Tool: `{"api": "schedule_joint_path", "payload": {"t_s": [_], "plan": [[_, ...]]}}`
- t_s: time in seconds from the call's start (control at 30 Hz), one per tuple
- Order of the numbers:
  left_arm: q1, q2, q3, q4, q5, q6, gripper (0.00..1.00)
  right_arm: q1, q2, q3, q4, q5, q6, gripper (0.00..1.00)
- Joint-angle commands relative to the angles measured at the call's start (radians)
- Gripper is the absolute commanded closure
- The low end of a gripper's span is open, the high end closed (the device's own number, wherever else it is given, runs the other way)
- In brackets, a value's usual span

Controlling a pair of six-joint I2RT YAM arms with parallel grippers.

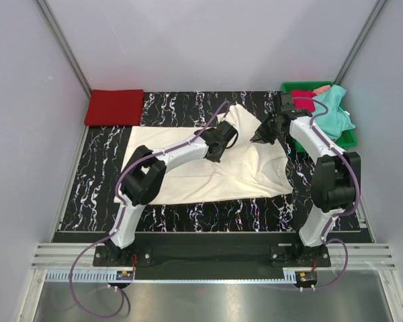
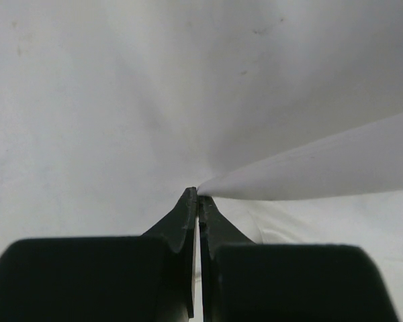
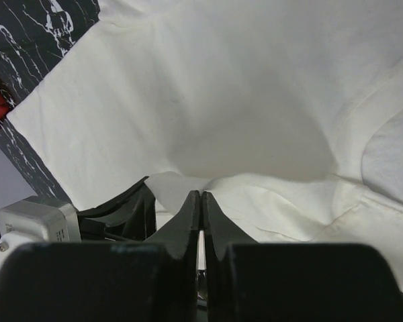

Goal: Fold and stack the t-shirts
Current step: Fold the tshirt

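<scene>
black marbled table mat (image 1: 97, 194) covers most of the table. the big cream-white t-shirt (image 1: 181, 171) is spread flat across the middle of it, except the far right part, which is bunched up and lifted off the mat between the two arms. green tray (image 1: 350, 139) sits at the far right corner, with the teal shirt (image 1: 336, 113) heaped in it and spilling over the rim, and the crimson shirt (image 1: 304, 102) tucked in just to its left. the red shirt (image 1: 114, 107) lies folded flat at the far left corner, well apart from everything else. left gripper (image 2: 197, 196) is clamped tight, a ridge of the cream cloth pinched right at the tips. right gripper (image 3: 200, 194) is closed too, fingers pressed together on a fold of the same shirt.
</scene>
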Motion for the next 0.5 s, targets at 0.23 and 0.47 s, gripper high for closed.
{"api": "schedule_joint_path", "payload": {"t_s": [0.23, 0.47], "plan": [[0.016, 0.041, 0.061, -0.105, -0.004, -0.004, 0.9, -0.008, 0.05, 0.012, 0.088, 0.035, -0.052, 0.88], [0.026, 0.012, 0.107, -0.194, -0.062, -0.052, 0.42, -0.026, 0.104, 0.137, -0.142, 0.151, -0.172, 0.49]]}}
